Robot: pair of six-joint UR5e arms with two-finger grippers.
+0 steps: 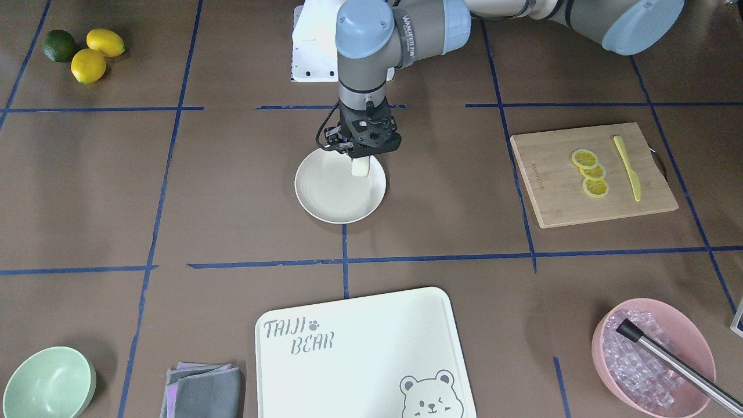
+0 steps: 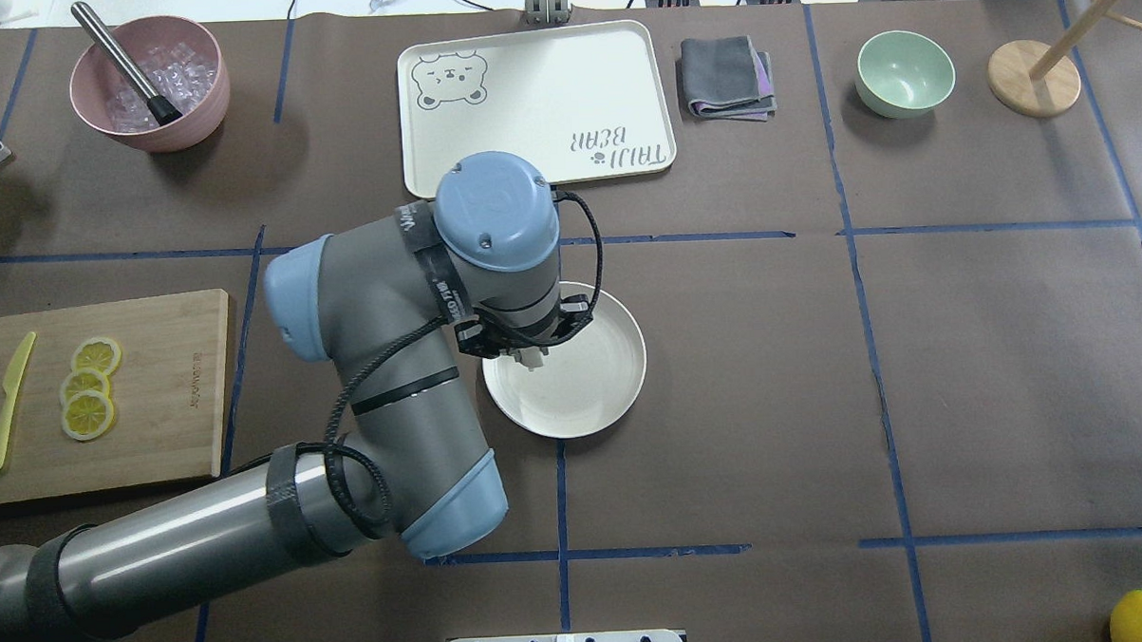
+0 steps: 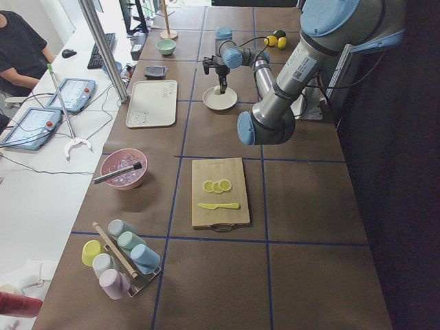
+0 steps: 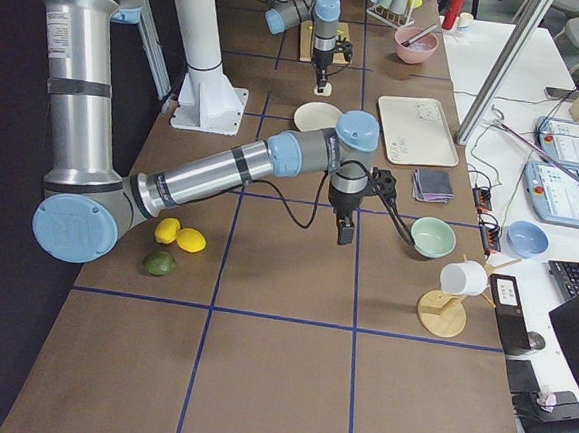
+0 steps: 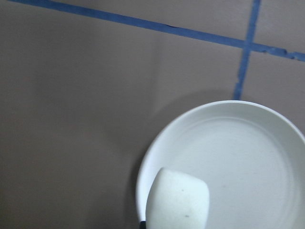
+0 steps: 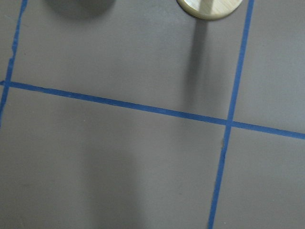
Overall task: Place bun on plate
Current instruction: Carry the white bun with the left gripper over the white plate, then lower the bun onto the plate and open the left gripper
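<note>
The white bun (image 1: 360, 168) hangs between the fingers of my left gripper (image 1: 360, 158), which is shut on it. It is just above the robot-side part of the round cream plate (image 1: 339, 200), which lies near the table's middle. In the overhead view the left wrist covers most of the bun (image 2: 532, 358) over the plate (image 2: 588, 392). The left wrist view has the bun (image 5: 177, 200) close at the bottom, over the plate's (image 5: 248, 152) inner edge. My right gripper (image 4: 344, 233) hovers over bare table near the mint bowl; I cannot tell whether it is open or shut.
Beyond the plate lie a bear-print board (image 1: 360, 348), grey cloths (image 1: 203, 389) and a mint bowl (image 1: 49, 383). A pink bowl of ice (image 1: 653, 354) and a cutting board (image 1: 551, 191) with lemon slices and a knife sit on my left. Lemons and a lime (image 1: 87, 52) are on my right.
</note>
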